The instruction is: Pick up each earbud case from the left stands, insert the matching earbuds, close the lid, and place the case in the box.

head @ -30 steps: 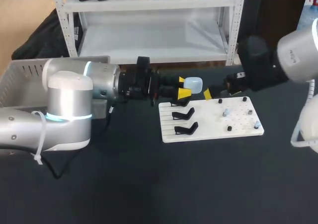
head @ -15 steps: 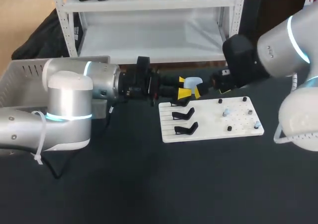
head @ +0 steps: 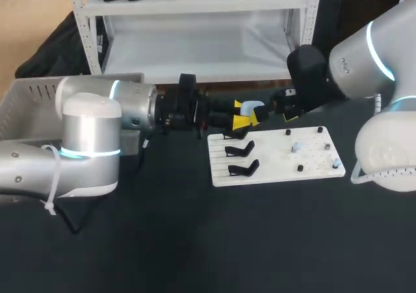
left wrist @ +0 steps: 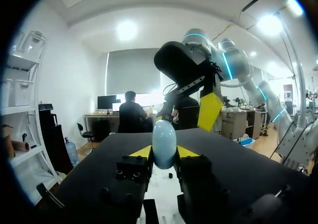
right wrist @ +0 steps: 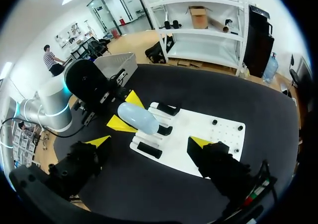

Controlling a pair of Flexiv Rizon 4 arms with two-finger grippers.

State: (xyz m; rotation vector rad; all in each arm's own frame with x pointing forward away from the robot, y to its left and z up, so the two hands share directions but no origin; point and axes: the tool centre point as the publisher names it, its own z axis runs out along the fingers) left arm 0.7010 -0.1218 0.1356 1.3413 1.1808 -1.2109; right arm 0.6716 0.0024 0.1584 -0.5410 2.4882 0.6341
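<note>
Right claw [right wrist: 149, 141] closer — case [left wrist: 164, 140] gripped.

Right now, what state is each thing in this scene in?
earbud case: lid shut, held in the air
left claw: shut on the earbud case
right claw: open, empty, beside the case
stands: all three empty
earbuds: on the board, outside the case

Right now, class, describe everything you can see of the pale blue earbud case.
The earbud case is a smooth, glossy, pale blue pebble, plastic by its look, with no open lid showing. It is gripped from two sides between the yellow tips of the left pincer, in the air above the white board. One end juts out past the tips. The right pincer is open close by and does not touch it.
</note>
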